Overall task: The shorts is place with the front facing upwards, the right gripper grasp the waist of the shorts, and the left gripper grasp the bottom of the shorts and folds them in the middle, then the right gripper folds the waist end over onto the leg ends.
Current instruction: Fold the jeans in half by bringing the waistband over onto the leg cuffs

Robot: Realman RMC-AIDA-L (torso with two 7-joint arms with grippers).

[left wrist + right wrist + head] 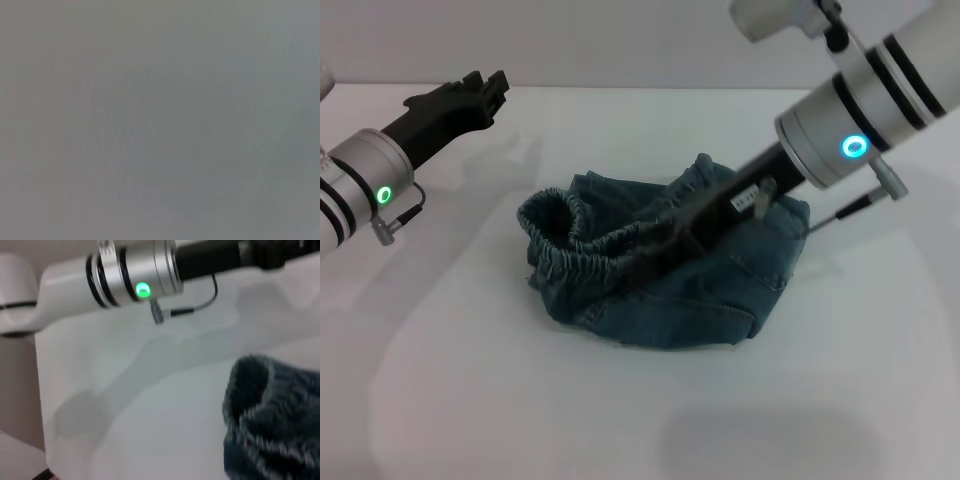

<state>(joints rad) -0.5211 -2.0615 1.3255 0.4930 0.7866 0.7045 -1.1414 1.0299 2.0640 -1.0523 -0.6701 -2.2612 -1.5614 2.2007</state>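
The shorts [670, 295] lie bunched in a blue-green denim heap in the middle of the white table [470, 380]. Their gathered elastic waist [565, 225] stands up in a loop on the heap's left side and also shows in the right wrist view as a ruffled waist [260, 405]. My right gripper [655, 250] reaches down from the upper right into the heap, its black fingers buried in the fabric at the waist and part open. My left gripper [485, 85] hangs raised at the far left, away from the cloth, open and empty. The bottom of the shorts is hidden in the folds.
The left arm's silver wrist with its green ring light [143, 289] crosses the top of the right wrist view. The left wrist view shows only a flat grey surface. Bare white tabletop surrounds the heap.
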